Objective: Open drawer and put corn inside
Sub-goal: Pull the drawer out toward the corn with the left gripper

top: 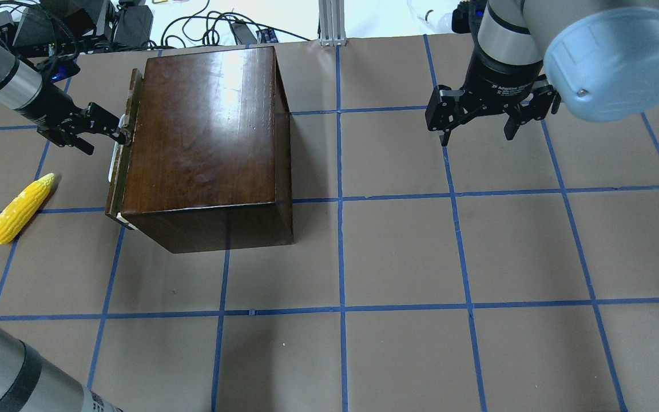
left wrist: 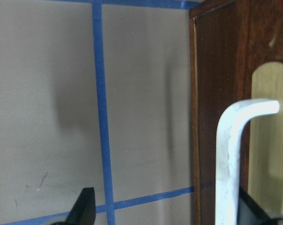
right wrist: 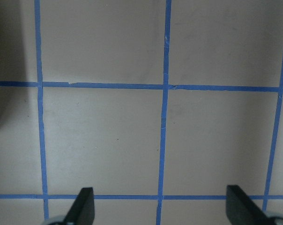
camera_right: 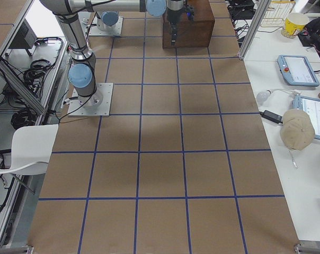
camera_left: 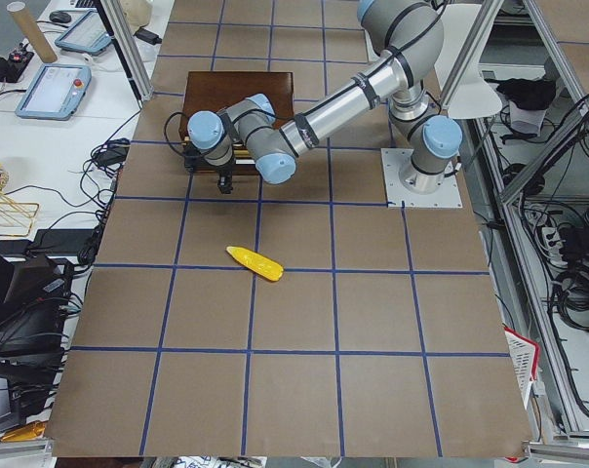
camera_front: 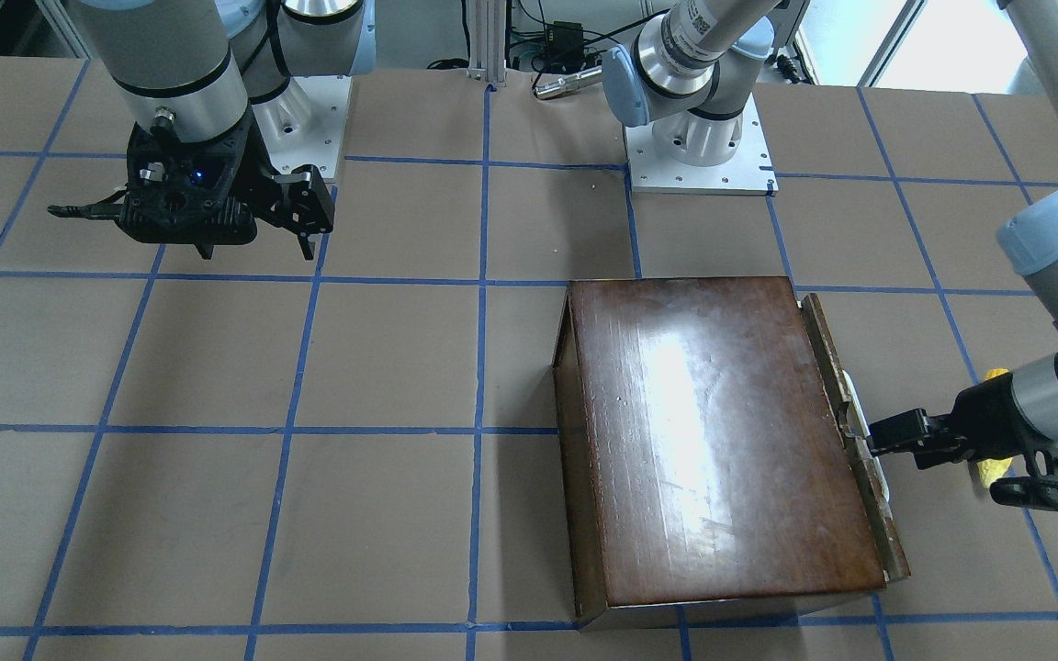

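Drawer (camera_front: 878, 523) looks shut, maybe barely cracked. Corn (top: 19, 209) lies on table (top: 398, 257), apart from box (top: 203, 131). Left gripper (top: 106, 142) is spread w/ handle (left wrist: 228, 164) between fingers, unclamped; it should pinch handle, then pull straight out. Right gripper (top: 476, 137) is spread, holding nothing.

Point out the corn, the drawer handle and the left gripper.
corn (top: 20, 209), overhead exterior view, middle of the cob.
drawer handle (left wrist: 227, 164), left wrist-mounted view, its white bar.
left gripper (left wrist: 169, 211), left wrist-mounted view, midway between its fingertips.
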Robot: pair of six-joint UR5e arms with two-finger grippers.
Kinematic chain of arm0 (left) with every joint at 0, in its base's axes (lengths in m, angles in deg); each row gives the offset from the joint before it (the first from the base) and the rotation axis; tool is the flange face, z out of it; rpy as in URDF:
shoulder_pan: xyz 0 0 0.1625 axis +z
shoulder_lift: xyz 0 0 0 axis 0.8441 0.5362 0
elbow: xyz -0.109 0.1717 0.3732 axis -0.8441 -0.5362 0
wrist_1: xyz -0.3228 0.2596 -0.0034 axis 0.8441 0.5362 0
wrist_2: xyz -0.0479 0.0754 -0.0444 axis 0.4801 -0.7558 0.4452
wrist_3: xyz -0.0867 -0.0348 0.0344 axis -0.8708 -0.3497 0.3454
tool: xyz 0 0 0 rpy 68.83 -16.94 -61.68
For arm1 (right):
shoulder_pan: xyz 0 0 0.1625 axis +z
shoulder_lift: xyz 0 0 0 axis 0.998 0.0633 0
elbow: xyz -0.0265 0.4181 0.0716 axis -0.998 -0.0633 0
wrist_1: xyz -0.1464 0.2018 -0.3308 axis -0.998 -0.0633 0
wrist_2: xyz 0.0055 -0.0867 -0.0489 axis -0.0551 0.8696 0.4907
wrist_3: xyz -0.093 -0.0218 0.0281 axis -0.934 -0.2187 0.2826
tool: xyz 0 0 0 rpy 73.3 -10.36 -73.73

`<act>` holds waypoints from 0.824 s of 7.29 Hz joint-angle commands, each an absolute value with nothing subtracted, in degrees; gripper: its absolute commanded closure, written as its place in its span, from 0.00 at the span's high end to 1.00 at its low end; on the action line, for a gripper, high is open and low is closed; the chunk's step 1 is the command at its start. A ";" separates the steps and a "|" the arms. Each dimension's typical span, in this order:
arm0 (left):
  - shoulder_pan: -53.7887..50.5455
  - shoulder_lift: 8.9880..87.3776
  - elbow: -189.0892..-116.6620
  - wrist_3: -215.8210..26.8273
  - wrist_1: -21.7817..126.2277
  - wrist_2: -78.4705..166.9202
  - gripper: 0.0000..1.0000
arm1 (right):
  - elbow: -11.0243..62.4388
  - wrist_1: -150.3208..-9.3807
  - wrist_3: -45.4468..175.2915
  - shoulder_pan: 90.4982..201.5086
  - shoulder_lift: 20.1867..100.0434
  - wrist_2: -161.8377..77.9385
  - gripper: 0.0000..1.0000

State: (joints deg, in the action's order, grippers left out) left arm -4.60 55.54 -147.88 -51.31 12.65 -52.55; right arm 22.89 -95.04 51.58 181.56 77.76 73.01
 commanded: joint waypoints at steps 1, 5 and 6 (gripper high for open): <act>-2.81 55.83 -147.69 -51.20 12.58 -52.63 1.00 | 22.89 -95.04 51.59 181.56 77.76 73.01 1.00; -0.09 55.92 -147.51 -49.63 12.50 -52.63 1.00 | 22.89 -95.04 51.59 181.56 77.76 73.01 1.00; 0.09 55.92 -147.42 -49.36 12.50 -52.72 1.00 | 22.89 -95.04 51.59 181.56 77.76 73.01 1.00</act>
State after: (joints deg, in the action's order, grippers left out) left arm -0.40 55.92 -147.48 -49.89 12.50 -52.66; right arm 22.89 -95.04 51.59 181.56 77.76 73.01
